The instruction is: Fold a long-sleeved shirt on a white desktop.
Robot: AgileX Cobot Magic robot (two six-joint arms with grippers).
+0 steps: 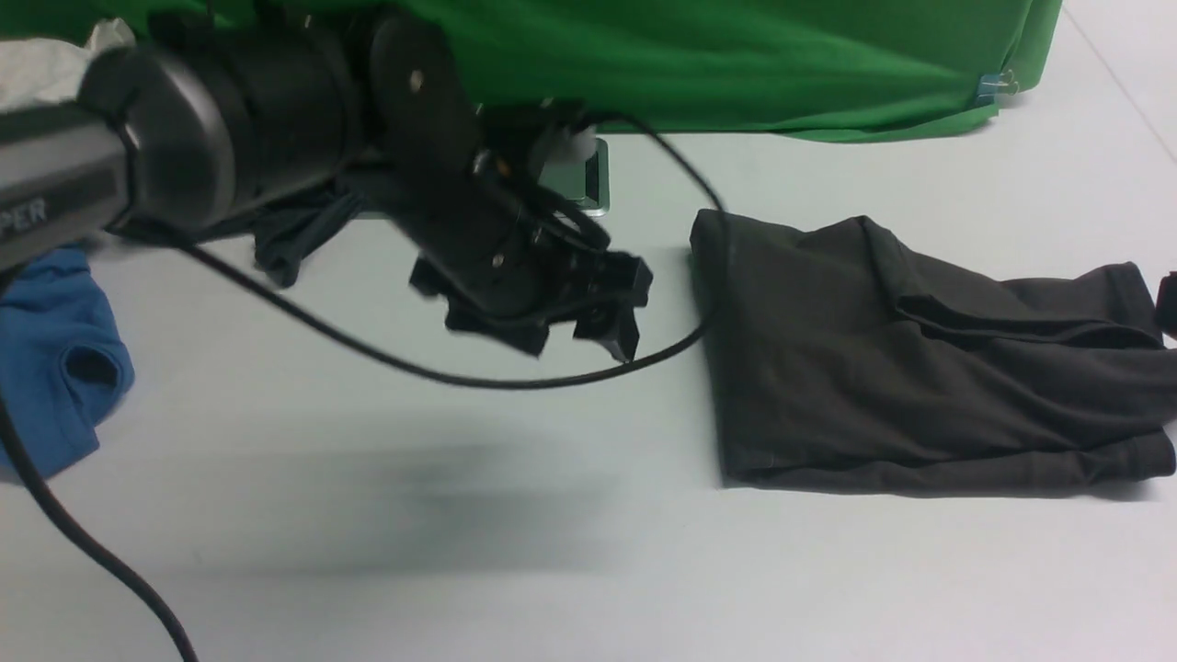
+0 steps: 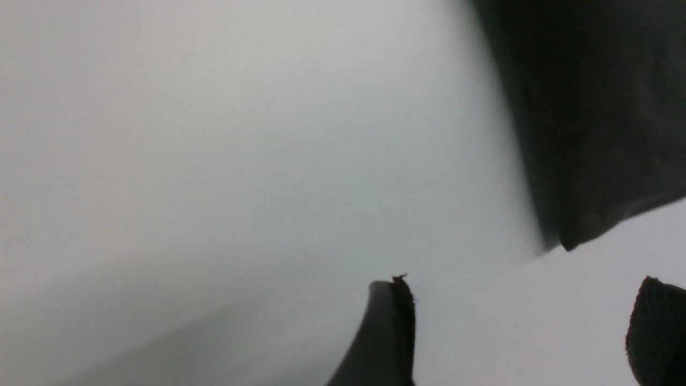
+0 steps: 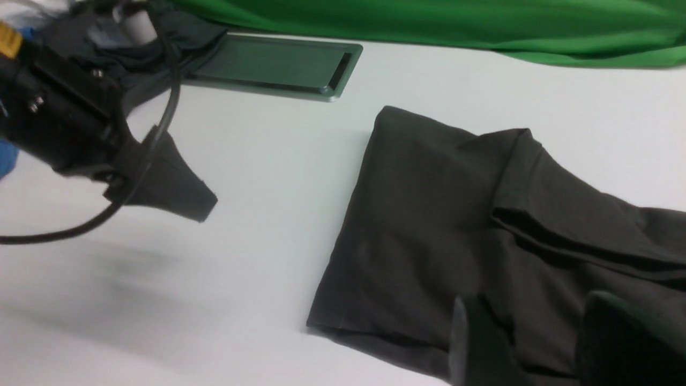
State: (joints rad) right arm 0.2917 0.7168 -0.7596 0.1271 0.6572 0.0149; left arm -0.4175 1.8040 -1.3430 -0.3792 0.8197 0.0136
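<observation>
Charcoal-brown knit on the right; what is it? (EDITOR)

The long-sleeved shirt (image 1: pixel 919 368), a large dark brownish-charcoal knit garment, lies on the broad matte white desktop (image 1: pixel 552 552), gathered into a rough rectangle; its left edge is a clean straight fold and its near edge a stacked hem, while a loose flap and several creases run across the top toward the right. (PHOTOGRAPHER)

So is the folding done? (EDITOR)

Largely, by the look of it; no sleeve sticks out where the views reach, and the body is doubled over. What seems left is to smooth the ridged upper layer, square the right-hand end, which runs out of the front view, and perhaps make one last fold. (PHOTOGRAPHER)

And the arms? (EDITOR)

The left gripper (image 1: pixel 581 342), black and two-fingered, hangs above bare desktop near the shirt's left edge, fingers spread wide with nothing between them; a black cable (image 1: pixel 368 349) loops under it. The right gripper (image 3: pixel 536 332) sits over the shirt's right portion, its two fingers partly apart; whether they pinch cloth I cannot tell. (PHOTOGRAPHER)

Anything else in frame? (EDITOR)

A bright green cloth backdrop (image 1: pixel 736 64) along the far edge; a silver-framed grey cable hatch (image 3: pixel 268 64) beyond the left arm; a smaller greenish-black garment (image 1: pixel 294 230) and a bright blue tee (image 1: pixel 51 368) at far left, both well apart from the shirt. (PHOTOGRAPHER)
</observation>
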